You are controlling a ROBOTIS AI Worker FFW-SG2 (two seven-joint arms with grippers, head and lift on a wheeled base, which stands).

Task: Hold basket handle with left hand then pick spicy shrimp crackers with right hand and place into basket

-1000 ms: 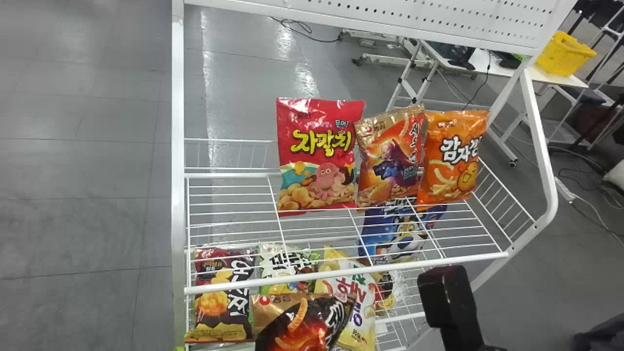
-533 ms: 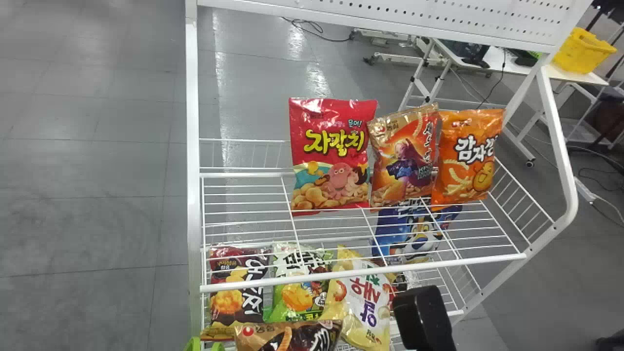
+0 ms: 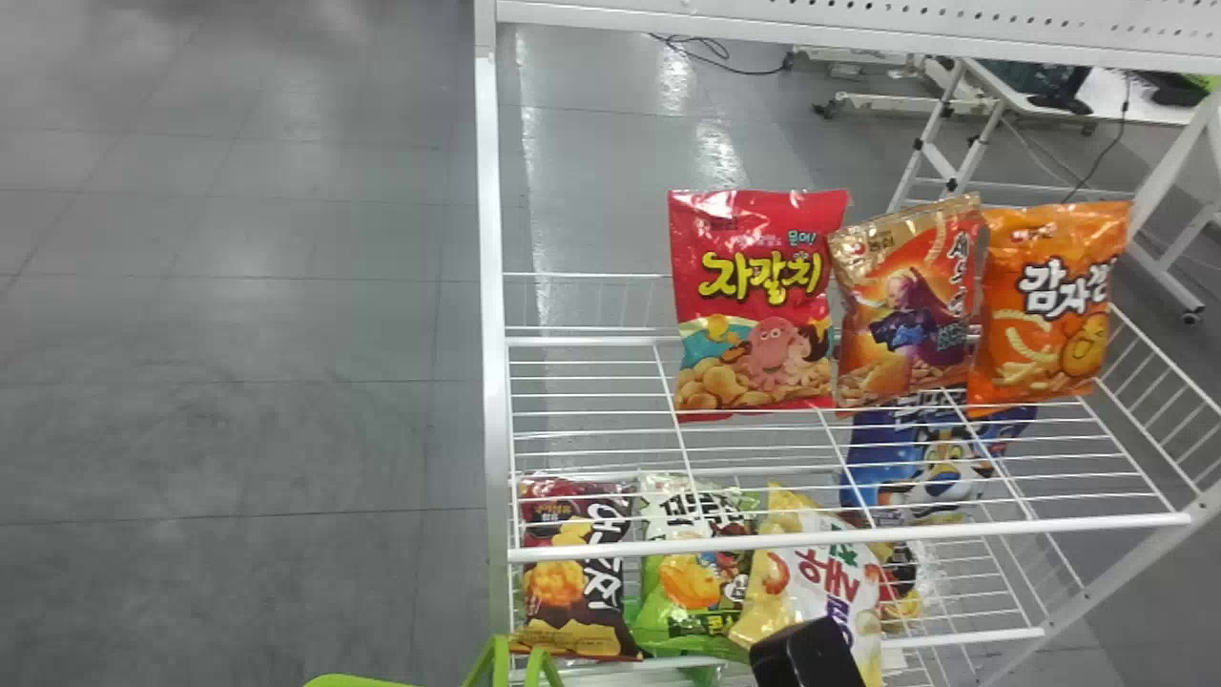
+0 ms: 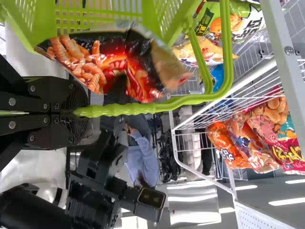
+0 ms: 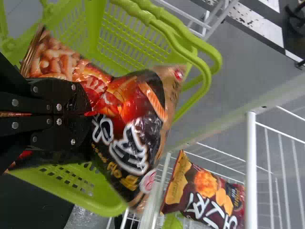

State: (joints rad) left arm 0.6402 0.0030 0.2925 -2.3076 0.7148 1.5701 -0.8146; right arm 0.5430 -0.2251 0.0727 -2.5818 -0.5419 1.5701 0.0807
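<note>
At the head view's bottom edge, part of my right gripper's wrist shows near the green basket handles. The right wrist view has my right gripper shut on the black and gold spicy shrimp crackers bag, which covers part of the green basket. Whether the bag is below the rim I cannot tell. My left gripper is shut on one basket handle in the left wrist view, beside the same bag; the other handle part bends past it.
A white wire rack stands close by. Red, brown and orange snack bags stand on its upper shelf, with several more bags lower down. The rack's white post rises right of the open grey floor.
The head view has swung left, so the rack sits farther right in it. The crackers bag, held by my right gripper, has gone down out of that view, and more green handle has come in.
</note>
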